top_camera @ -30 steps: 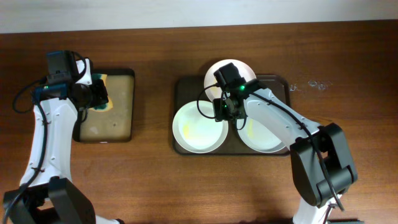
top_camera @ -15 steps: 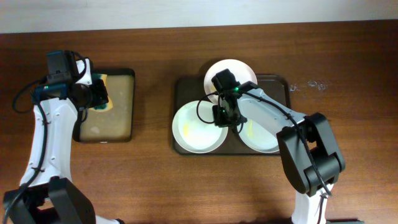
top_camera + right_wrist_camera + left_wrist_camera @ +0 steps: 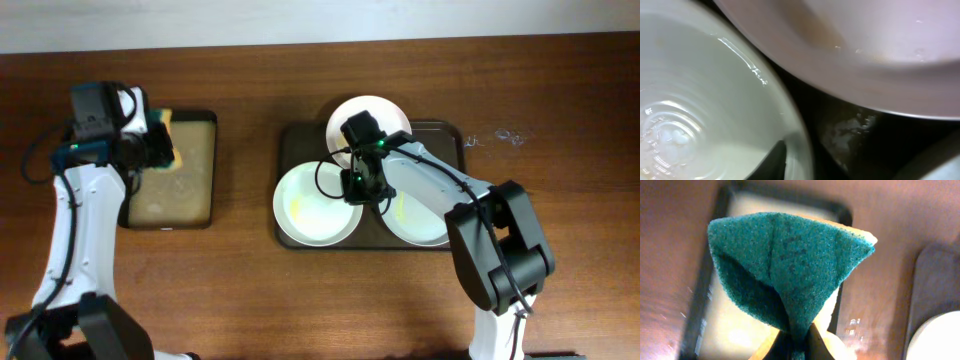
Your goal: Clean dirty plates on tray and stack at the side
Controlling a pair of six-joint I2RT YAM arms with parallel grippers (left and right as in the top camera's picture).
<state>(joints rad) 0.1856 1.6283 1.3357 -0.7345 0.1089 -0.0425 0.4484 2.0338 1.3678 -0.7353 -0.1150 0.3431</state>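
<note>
Three white plates lie on the dark brown tray (image 3: 455, 133): a left plate (image 3: 310, 208) with yellowish smears, a back plate (image 3: 372, 108) partly over the tray's far rim, and a right plate (image 3: 425, 218) partly under my right arm. My right gripper (image 3: 355, 187) straddles the left plate's right rim; in the right wrist view one finger is inside the plate (image 3: 700, 110) and the gripper (image 3: 797, 160) is still part open around the rim. My left gripper (image 3: 152, 148) is shut on a green sponge (image 3: 790, 275), held above the small black tray.
The small black tray with tan lining (image 3: 185, 190) sits at the left, under the sponge. The right wrist view shows the back plate (image 3: 865, 40) and whitish residue on the brown tray floor (image 3: 850, 135). Small shiny specks (image 3: 505, 135) lie at the far right.
My right gripper moved down onto the left plate's rim and the plate shifted slightly left. My left gripper with the sponge moved slightly.
</note>
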